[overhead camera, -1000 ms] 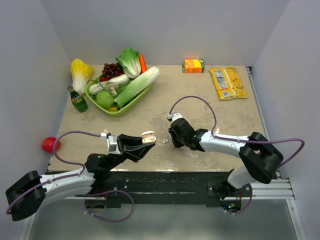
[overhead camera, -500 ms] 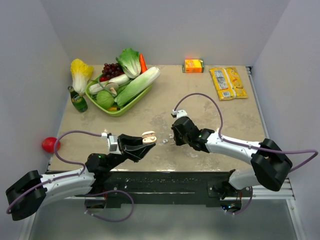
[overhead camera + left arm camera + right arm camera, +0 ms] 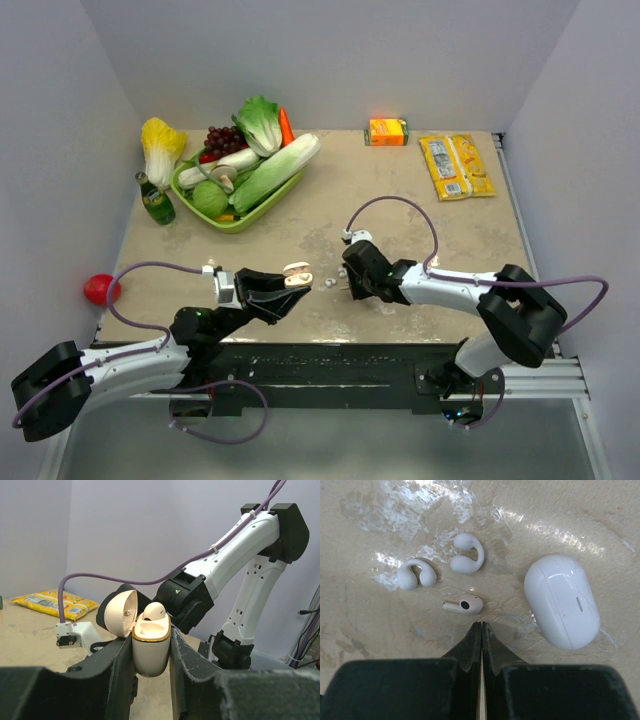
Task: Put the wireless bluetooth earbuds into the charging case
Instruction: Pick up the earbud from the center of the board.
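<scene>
- Gripping the charging case (image 3: 150, 660) by its sides, the left gripper (image 3: 148, 647) fills the lower centre of the left wrist view. The case stands upright between the two fingers, with its lid (image 3: 121, 611) swung open to the left.
- One earbud (image 3: 154, 611) sits in the open case, its rounded top showing above the rim.
- The right gripper (image 3: 481, 626) is closed with nothing between its fingers. Their tips meet at the lower centre of the right wrist view.
- Just above those tips a stemmed earbud (image 3: 465, 605) lies on the table (image 3: 580, 515), apart from them.
- Higher and to the left lie two hook-shaped earpieces (image 3: 416, 574), near each other. A closed white case (image 3: 562, 600) lies at the right of that frame.
- In the top view both grippers are near the table's lower edge, around the middle of the frame. A green tray (image 3: 235, 225) of vegetables is at upper left, and an orange carton (image 3: 387, 131) and a yellow packet (image 3: 456, 165) are along the top.
</scene>
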`<state>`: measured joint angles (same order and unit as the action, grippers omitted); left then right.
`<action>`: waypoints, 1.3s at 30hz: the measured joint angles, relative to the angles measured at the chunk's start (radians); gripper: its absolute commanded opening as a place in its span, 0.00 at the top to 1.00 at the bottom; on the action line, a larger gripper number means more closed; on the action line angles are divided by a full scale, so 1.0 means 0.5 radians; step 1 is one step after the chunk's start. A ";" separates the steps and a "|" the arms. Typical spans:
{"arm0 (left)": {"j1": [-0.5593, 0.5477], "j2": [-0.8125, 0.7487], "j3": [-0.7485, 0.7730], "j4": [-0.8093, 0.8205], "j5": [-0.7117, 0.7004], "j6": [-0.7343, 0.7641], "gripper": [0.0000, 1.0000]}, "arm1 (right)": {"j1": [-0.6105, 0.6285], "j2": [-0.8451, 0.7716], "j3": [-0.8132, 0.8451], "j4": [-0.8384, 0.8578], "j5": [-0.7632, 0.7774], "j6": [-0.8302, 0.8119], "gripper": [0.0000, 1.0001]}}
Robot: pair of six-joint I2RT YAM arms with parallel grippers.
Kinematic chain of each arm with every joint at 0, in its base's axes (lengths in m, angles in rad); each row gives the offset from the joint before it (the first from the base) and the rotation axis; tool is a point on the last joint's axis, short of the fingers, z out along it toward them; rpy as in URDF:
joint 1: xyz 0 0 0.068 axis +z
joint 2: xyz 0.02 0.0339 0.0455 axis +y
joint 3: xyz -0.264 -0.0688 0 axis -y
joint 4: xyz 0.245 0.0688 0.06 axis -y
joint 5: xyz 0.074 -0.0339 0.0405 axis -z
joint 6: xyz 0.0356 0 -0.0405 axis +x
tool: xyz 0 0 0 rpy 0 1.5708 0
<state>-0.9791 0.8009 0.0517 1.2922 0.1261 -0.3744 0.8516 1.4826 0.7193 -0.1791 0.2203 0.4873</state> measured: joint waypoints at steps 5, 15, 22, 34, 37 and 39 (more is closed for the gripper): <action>-0.011 0.000 0.000 0.000 0.000 0.000 1.00 | 0.001 0.076 0.017 0.011 0.036 0.002 0.94; -0.011 0.000 0.000 0.000 -0.001 0.001 1.00 | 0.002 0.190 0.124 0.021 0.095 -0.036 0.91; -0.011 0.001 0.000 -0.001 -0.001 0.000 1.00 | 0.002 0.274 0.209 0.033 0.100 -0.149 0.84; -0.011 0.006 0.000 0.000 -0.002 0.000 1.00 | 0.002 0.082 0.145 0.000 0.150 -0.033 0.62; -0.011 0.006 0.000 0.000 -0.005 0.000 1.00 | 0.002 -0.080 0.082 0.048 0.106 0.113 0.56; -0.011 0.006 0.000 0.000 -0.008 0.000 1.00 | 0.002 -0.126 0.072 0.083 0.076 0.198 0.55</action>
<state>-0.9844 0.8040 0.0517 1.2922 0.1223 -0.3744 0.8524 1.4197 0.7551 -0.1375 0.2584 0.5861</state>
